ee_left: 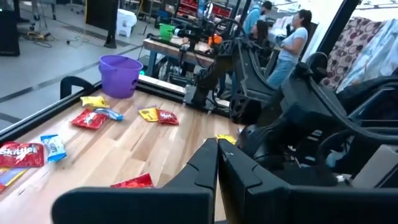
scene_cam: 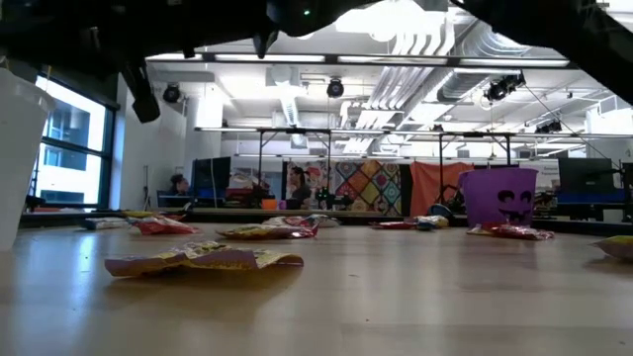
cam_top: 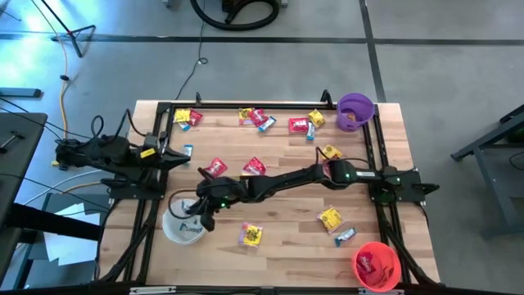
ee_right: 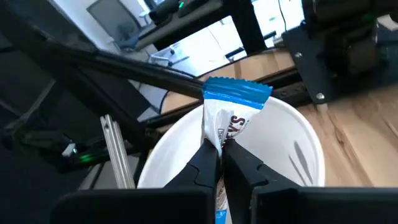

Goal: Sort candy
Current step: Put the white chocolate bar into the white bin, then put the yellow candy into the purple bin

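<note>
Right pincer (ee_right: 219,149) pinching blue-white candy (ee_right: 231,115), above white bowl (ee_right: 292,134)

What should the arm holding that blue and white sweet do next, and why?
Probably open its fingers and let go. The right gripper is shut on a blue and white candy directly above the white bowl, so releasing should drop it in. The left gripper waits, shut, at the table's left edge.
</note>
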